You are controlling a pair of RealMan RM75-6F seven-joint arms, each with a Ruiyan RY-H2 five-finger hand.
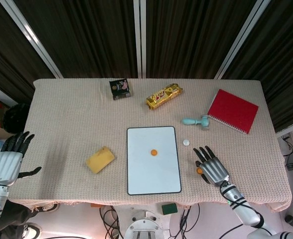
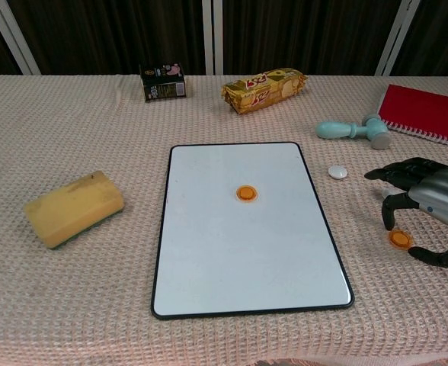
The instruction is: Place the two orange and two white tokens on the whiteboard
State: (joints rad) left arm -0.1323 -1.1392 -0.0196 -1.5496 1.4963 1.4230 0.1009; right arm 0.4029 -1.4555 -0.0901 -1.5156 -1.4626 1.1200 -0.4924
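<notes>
Chest view shows what could go wrong: the small round orange token [image 2: 398,239] on the counter [image 2: 94,137] sits under the right hand [image 2: 430,210], whose dark fingers [image 2: 392,211] are spread apart and hold nothing. The token is flat and thin, so the fingers could slip off it or push it away across the bumpy beige cloth. On the left, the left hand [image 1: 7,162] hangs open off the counter edge. The flat white whiteboard with a black rim [image 2: 247,229] already has one orange token [image 2: 245,194] in its middle. A small white token [image 2: 337,171] lies just right of the board; I cannot see the other white one clearly.
</notes>
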